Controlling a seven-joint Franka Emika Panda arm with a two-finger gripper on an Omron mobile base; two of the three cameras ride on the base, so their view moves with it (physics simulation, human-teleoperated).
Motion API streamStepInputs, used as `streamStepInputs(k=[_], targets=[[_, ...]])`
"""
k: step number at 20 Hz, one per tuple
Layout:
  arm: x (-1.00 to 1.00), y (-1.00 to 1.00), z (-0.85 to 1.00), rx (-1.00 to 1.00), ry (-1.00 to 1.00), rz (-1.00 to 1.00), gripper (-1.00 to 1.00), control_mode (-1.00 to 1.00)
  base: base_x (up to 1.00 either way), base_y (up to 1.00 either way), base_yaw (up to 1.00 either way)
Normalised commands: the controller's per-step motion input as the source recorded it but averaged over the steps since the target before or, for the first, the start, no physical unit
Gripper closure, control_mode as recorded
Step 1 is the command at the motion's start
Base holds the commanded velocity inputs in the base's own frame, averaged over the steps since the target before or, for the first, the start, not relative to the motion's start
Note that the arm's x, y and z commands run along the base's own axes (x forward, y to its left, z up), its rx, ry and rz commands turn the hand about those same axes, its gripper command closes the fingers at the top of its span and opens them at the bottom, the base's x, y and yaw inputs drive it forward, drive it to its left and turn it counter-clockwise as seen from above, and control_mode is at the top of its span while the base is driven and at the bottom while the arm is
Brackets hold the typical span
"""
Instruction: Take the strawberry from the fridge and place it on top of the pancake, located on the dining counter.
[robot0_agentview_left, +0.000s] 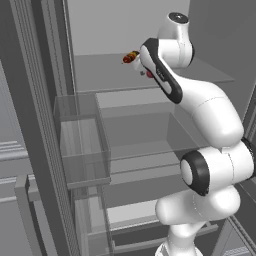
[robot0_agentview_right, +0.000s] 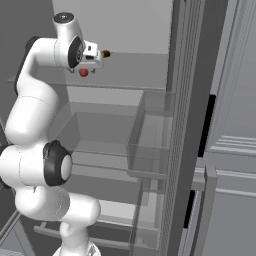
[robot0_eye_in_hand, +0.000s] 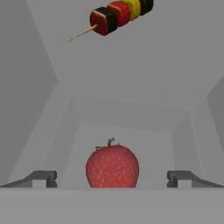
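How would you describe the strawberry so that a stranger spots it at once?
Look inside the open fridge, on its top glass shelf. The strawberry sits there: a small, round, plain red fruit, unlike the long skewer of mixed chunks beyond it.

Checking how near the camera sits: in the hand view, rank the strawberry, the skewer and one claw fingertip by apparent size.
1. strawberry, though nearness to the camera inflates it.
2. skewer, cut off by the top edge, so unsure.
3. claw fingertip, smallest.
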Motion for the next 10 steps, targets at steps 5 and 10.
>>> streamStepInputs(k=[5,10], targets=[[0.0,0.0,-0.16,-0.01,0.0,0.0,-1.0,-1.0,0.0,0.0,0.0],[0.0,0.0,-0.2,-0.01,0.0,0.0,-1.0,-1.0,0.0,0.0,0.0]])
